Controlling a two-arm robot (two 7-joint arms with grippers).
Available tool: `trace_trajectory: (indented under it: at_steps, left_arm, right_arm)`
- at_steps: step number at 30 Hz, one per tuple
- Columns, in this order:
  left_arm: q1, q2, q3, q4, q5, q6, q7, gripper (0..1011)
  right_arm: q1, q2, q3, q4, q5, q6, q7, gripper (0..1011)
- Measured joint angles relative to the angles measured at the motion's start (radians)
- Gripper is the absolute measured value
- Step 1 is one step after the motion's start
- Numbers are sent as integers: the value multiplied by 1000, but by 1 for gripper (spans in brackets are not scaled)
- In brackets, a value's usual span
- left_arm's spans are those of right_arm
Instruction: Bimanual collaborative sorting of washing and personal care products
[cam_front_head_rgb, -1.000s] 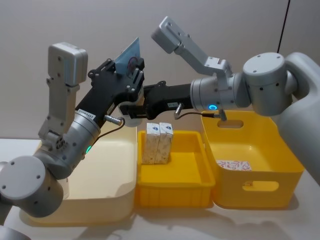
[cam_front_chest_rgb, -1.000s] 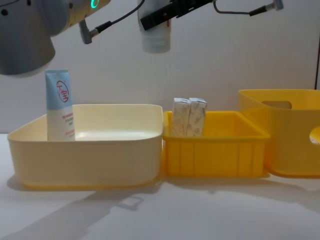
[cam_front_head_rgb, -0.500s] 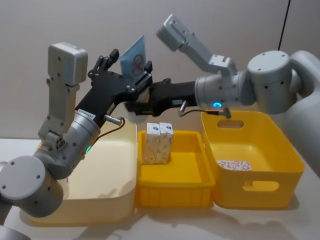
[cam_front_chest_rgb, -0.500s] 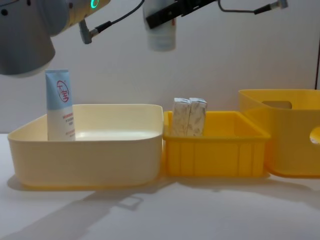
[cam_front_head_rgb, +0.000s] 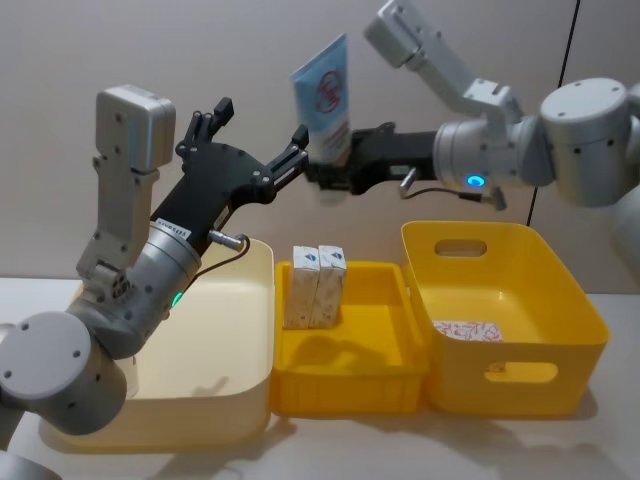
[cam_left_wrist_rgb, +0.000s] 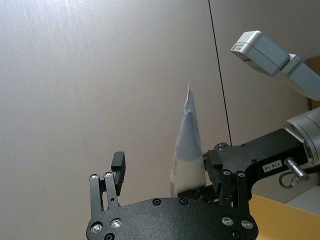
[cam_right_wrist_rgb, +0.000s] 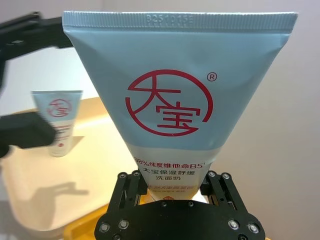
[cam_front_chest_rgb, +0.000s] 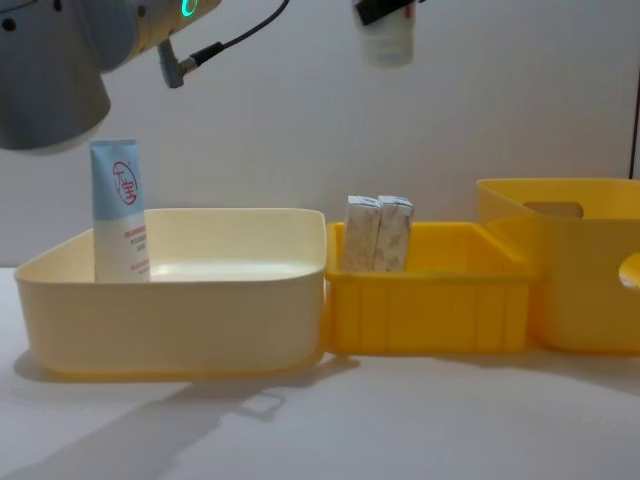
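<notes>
The right gripper clamps the light-blue-and-white squeeze tube upright by its lower end, just beside the left gripper, whose fingers stand spread apart.

White table; cream bin; two yellow bins

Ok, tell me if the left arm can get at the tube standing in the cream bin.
Probably yes: the left gripper is open and empty above the cream bin, and nothing covers the tube.
</notes>
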Motion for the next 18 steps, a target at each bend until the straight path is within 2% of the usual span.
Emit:
trace_trajectory:
  at_steps: [18]
  left_arm:
    - [0,0,0,0,0,0,0,1003]
  right_arm:
    - [-5,39,62,-4,-20,115,-168,545]
